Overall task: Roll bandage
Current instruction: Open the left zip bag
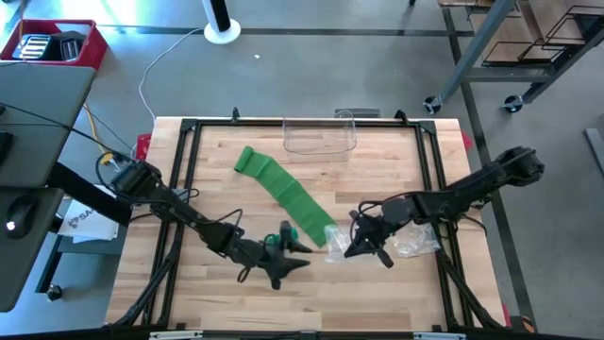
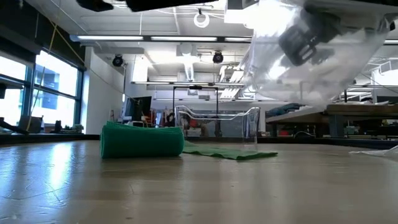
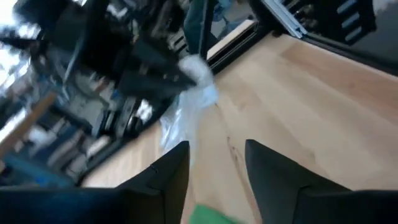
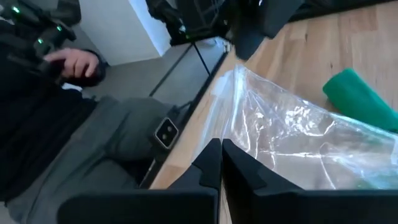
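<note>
One bandage (image 1: 283, 194) beside left pincer (image 1: 294, 247).

Lighting's pretty even from overhead, so the desk (image 1: 311, 302) looks bright with only soft shadows under the arms. Low view is backlit: ceiling lights (image 2: 200, 18) and the windows (image 2: 37, 87) blow out, and the clear plastic bag (image 2: 311, 56) up close is a glary, out-of-focus blob. Left wrist view is badly motion-smeared, background all streaks, only the dark fingers (image 3: 168, 180) read okay. Right wrist view is sharper, with white glints on the bag's crinkles.
</note>
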